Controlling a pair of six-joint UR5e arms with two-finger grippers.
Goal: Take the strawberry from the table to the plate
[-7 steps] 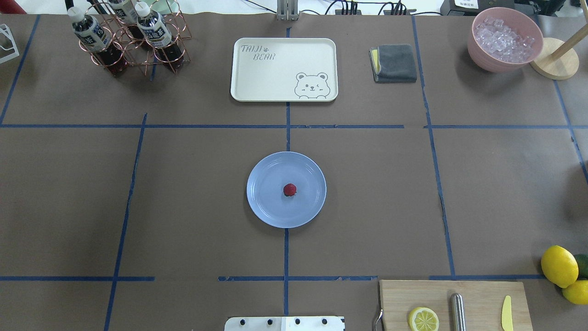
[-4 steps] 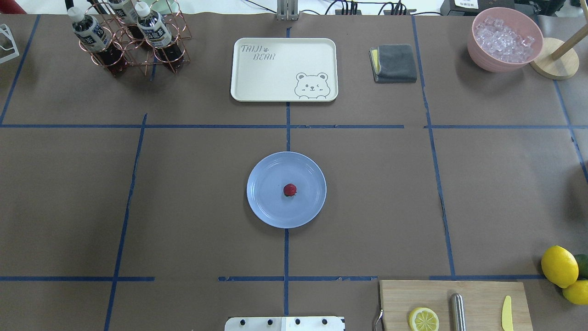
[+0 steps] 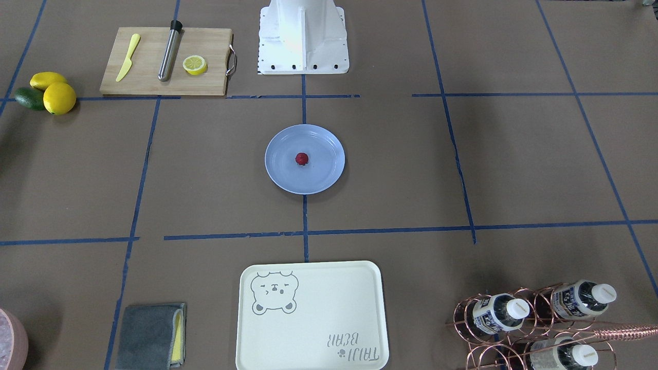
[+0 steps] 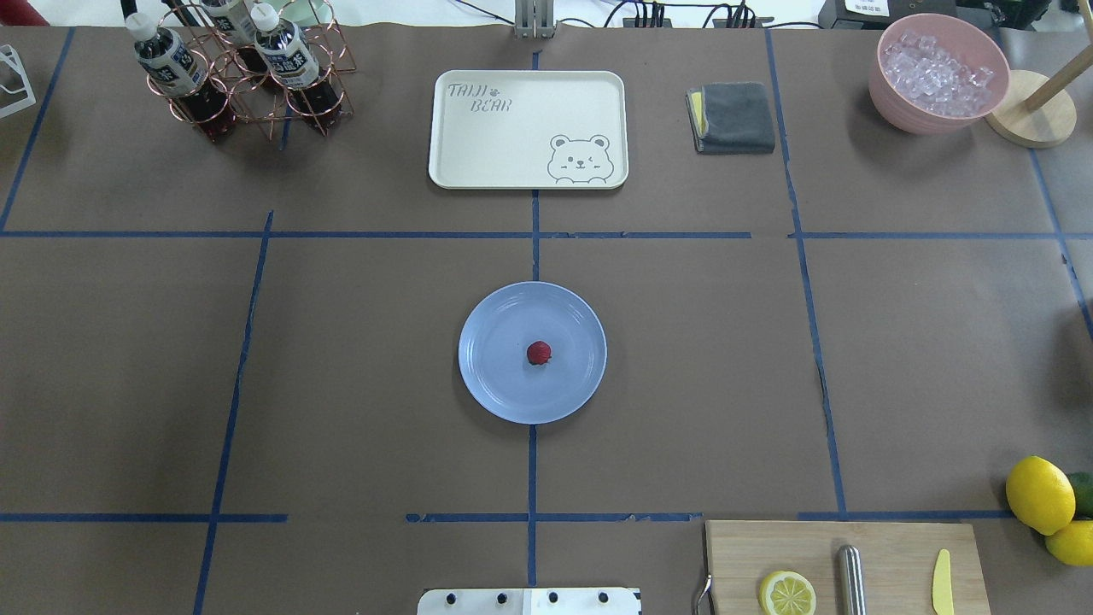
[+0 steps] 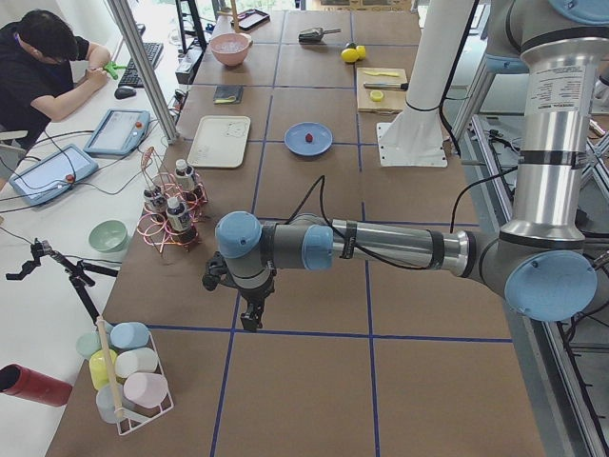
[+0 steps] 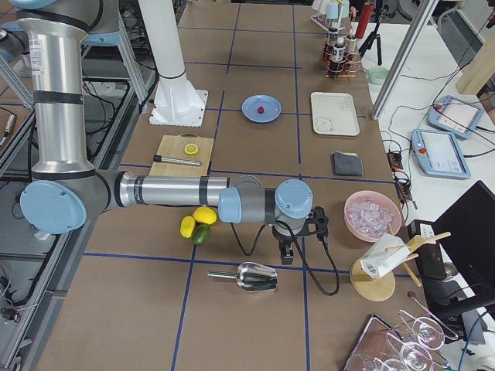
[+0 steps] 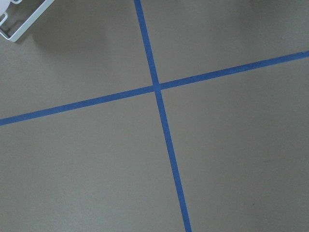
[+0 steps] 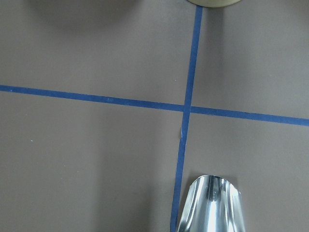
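Observation:
The small dark-red strawberry (image 4: 539, 353) (image 3: 302, 159) lies at the middle of the light blue plate (image 4: 495, 376) (image 3: 324, 169), which rests on the brown-paper table (image 4: 700, 359). Neither gripper shows in the overhead or front views. In the exterior left view my left gripper (image 5: 249, 319) hangs over a tape crossing at the table's left end, far from the plate (image 5: 319, 145). My right gripper (image 6: 286, 255) hangs near a metal scoop (image 6: 255, 276) at the right end. I cannot tell whether either is open or shut.
A cream bear tray (image 4: 528, 128), a grey cloth (image 4: 734, 117) and a copper bottle rack (image 4: 248, 77) stand along the far side. A pink bowl of ice (image 4: 938, 73) is far right. The cutting board (image 4: 888, 547) and lemons (image 4: 1039, 494) lie near right.

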